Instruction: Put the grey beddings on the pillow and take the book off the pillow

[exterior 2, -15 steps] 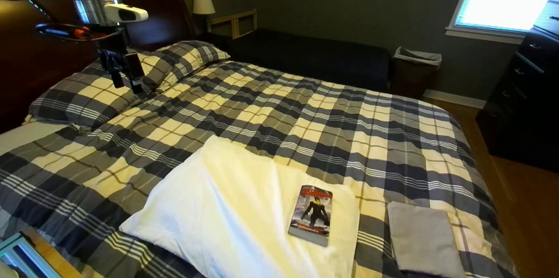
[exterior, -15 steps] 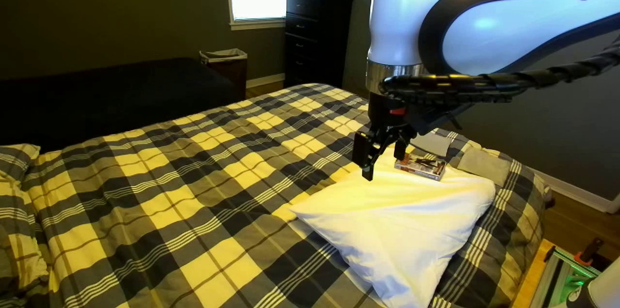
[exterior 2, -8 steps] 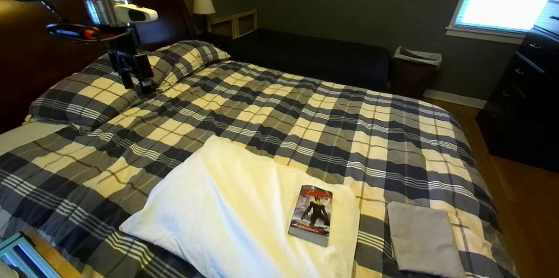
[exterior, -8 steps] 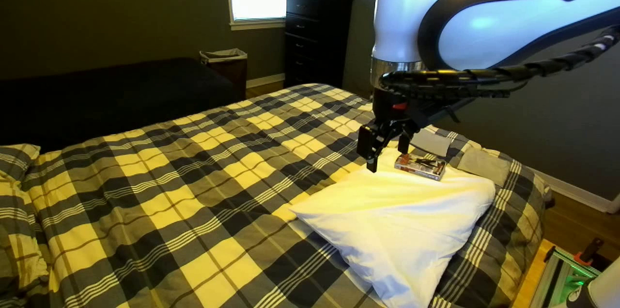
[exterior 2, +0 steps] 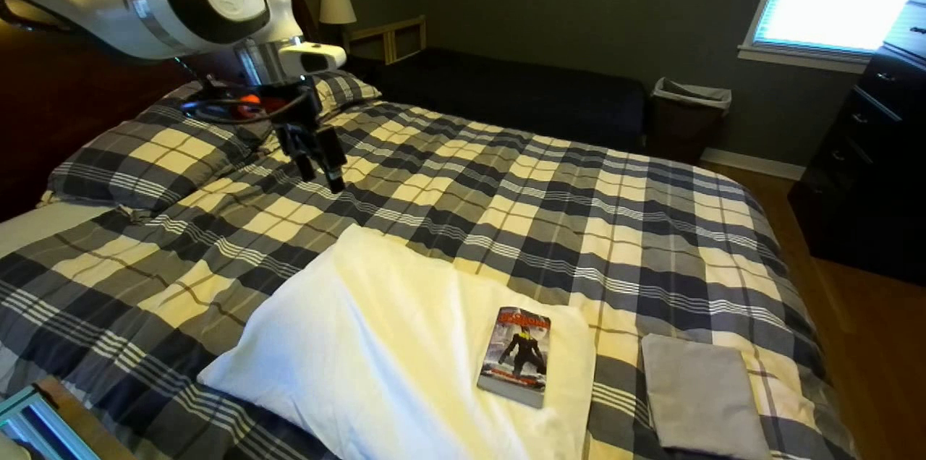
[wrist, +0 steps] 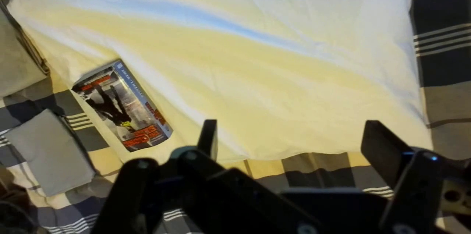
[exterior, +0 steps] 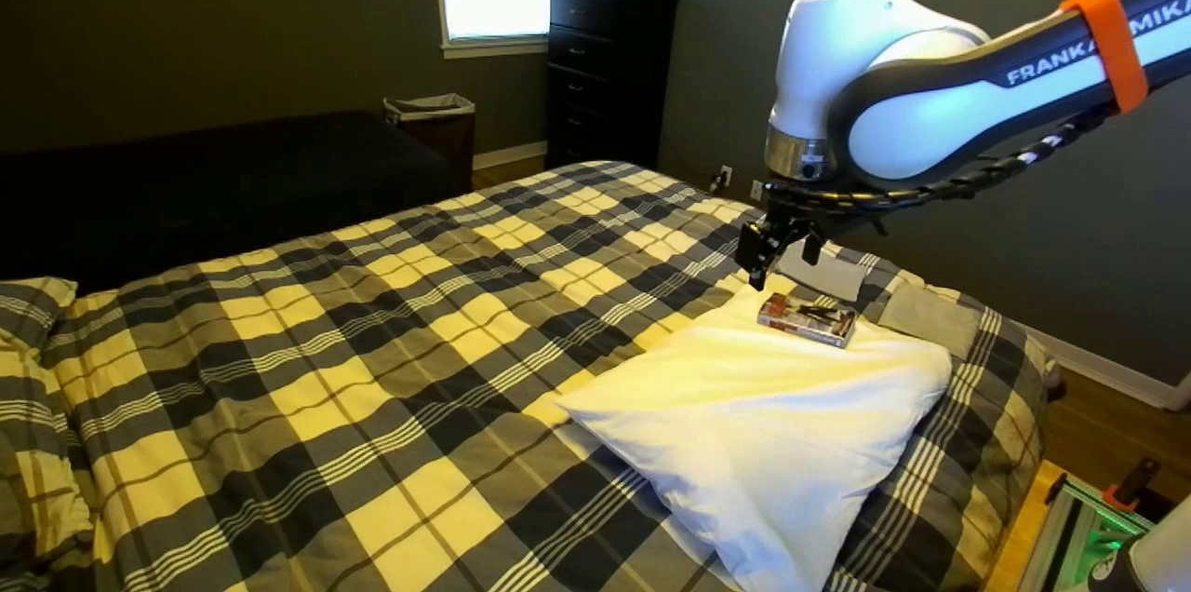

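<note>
Currently, claw (wrist: 290, 126) spread apart; book (wrist: 123, 110) on pillow (wrist: 265, 75), grey beddings (wrist: 51, 153) beside; pale liner (exterior 2: 712, 98) inside bin (exterior 2: 684, 131).

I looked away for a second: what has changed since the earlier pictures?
The gripper has moved to the right in both exterior views; the arm has shifted too, bringing its orange band into view. Nothing was taken hold of or let go: the gripper is still open and empty. The book, on the pillow, and both grey cloths stayed as they were.
</note>
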{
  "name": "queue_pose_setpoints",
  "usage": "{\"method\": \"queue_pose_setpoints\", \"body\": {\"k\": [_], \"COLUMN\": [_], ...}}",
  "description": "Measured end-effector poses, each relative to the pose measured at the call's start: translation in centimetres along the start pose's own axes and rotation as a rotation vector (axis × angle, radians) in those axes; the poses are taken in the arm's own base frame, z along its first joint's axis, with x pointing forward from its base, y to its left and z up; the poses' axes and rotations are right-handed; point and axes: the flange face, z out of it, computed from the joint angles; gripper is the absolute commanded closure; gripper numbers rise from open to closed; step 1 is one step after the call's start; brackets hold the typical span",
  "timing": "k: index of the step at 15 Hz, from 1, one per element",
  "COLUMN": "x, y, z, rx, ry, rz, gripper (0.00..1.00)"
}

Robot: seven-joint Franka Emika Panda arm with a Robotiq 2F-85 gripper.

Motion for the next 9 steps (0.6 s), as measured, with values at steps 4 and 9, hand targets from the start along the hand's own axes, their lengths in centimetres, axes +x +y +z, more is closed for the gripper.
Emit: {"method": "queue_pose_setpoints", "body": {"k": [4,9], "x": [0.7,1.5], "y": [4.8,7.3], "z": [4.8,7.7], "rx": [-0.054,-0.069], "ry": [0.005,-0.019], "rz": [0.023,0.049], "gripper": [0.00,0.00]}}
